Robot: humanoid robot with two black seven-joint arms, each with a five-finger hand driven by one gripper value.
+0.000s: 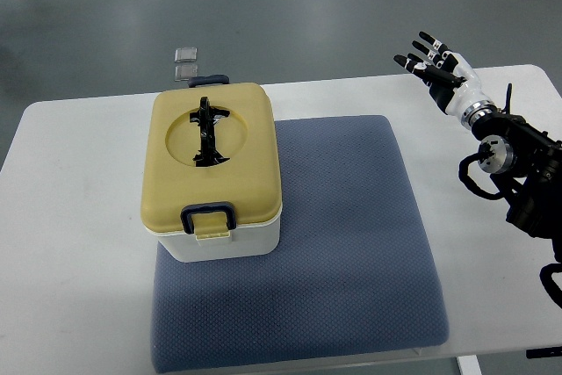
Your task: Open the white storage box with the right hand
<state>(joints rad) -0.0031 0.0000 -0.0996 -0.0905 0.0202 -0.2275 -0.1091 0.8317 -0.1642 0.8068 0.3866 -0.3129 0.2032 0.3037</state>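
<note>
You have one white storage box (pixel 213 236) at nine o'clock on the white table (pixel 61 217), closed under a smooth mustard lid (pixel 241 177) with one dark handle (pixel 208 132) and two dark latches (pixel 209 215). It rests on one textured grey mat (pixel 351 243). At two o'clock, your right hand (pixel 436 63) hangs fingers spread, empty.

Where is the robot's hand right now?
In the top view, the right hand is up at the far right of the white table, fingers spread, well away from the storage box sitting on the blue mat's left part.
</note>
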